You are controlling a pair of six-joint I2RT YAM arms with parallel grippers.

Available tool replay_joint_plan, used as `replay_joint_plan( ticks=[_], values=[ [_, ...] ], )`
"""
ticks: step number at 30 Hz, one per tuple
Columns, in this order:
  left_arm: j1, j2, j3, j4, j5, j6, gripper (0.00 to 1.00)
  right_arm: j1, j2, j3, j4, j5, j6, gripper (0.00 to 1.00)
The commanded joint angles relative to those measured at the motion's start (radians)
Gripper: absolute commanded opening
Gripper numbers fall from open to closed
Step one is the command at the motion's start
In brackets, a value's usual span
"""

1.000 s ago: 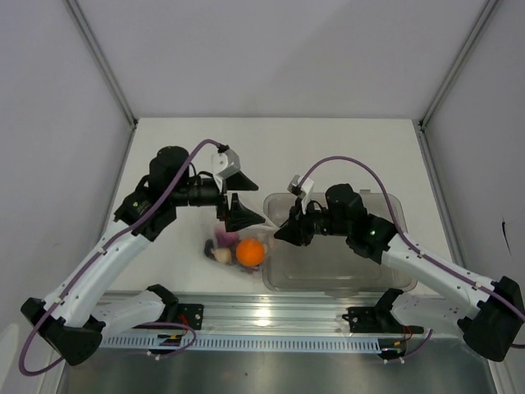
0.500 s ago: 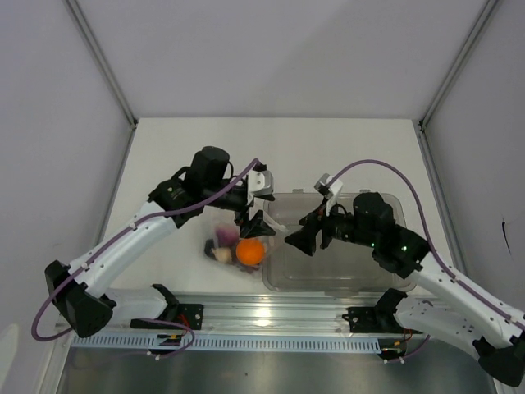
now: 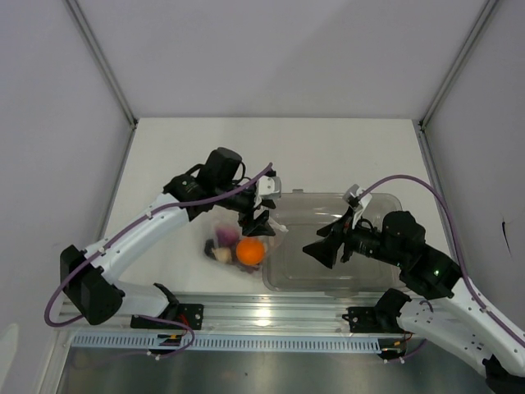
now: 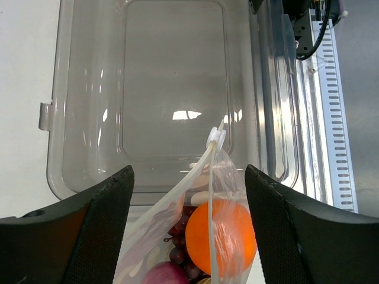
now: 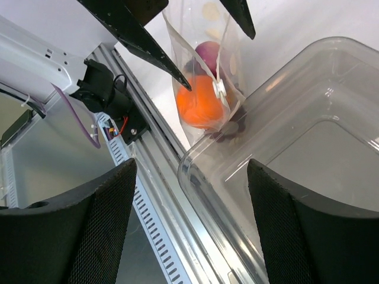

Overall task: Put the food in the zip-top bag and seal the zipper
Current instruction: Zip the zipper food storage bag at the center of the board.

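Observation:
The zip-top bag (image 3: 236, 243) stands on the table against the tub's left end, with the food inside. An orange ball (image 4: 220, 236), a purple fruit (image 4: 169, 273) and dark red grapes (image 4: 179, 235) show through the plastic. The zipper (image 4: 212, 195) runs up to a white slider (image 4: 215, 137) at the bag's top corner. My left gripper (image 4: 188, 170) is open and straddles the bag's upper part, its fingers clear of the plastic on both sides. My right gripper (image 5: 192, 163) is open and empty, hanging above the tub's middle, a little left of centre, away from the bag (image 5: 204, 77).
A rigid clear tub (image 3: 344, 279) lies empty right of the bag, its left wall touching it. The metal rail (image 3: 271, 316) with both arm bases runs along the near edge. Grey walls enclose the white table on three sides.
My right gripper has opened and drawn back to the right and nearer, off the bag's edge. My left gripper has swung right and down over the bag, its jaws somewhat narrower.

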Motion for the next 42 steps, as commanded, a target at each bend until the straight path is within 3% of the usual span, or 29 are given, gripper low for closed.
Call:
replay_joint_plan(
  ticks=[1,9,16,21,24,25,33,37,42],
  values=[
    [-0.007,-0.022,-0.013,0.002,-0.008,0.006,0.77,0.002,0.003,-0.007,-0.010,0.011,0.016,0.77],
    [-0.007,-0.071,-0.045,-0.021,-0.103,-0.114,0.61,0.008,0.062,-0.022,0.056,-0.032,0.021,0.76],
    [-0.007,-0.080,-0.074,-0.037,-0.183,-0.158,0.36,0.036,0.112,-0.024,0.111,-0.035,0.023,0.76],
    [-0.010,-0.149,-0.114,-0.007,-0.235,-0.192,0.29,0.050,0.149,-0.032,0.153,-0.052,0.018,0.76],
    [-0.009,-0.192,-0.117,-0.017,-0.281,-0.241,0.04,0.056,0.189,-0.035,0.186,-0.078,0.007,0.76],
    [-0.009,-0.202,-0.126,-0.021,-0.312,-0.274,0.01,0.060,0.210,-0.033,0.194,-0.084,-0.002,0.75],
    [-0.009,-0.351,-0.221,-0.055,-0.364,-0.500,0.01,0.068,0.325,-0.004,0.323,-0.135,-0.046,0.70],
    [-0.009,-0.516,-0.316,-0.017,-0.355,-0.557,0.00,0.067,0.390,0.005,0.426,-0.175,-0.060,0.68],
    [-0.009,-0.609,-0.360,0.003,-0.363,-0.571,0.00,0.053,0.518,0.011,0.594,-0.274,-0.072,0.68]
  ],
)
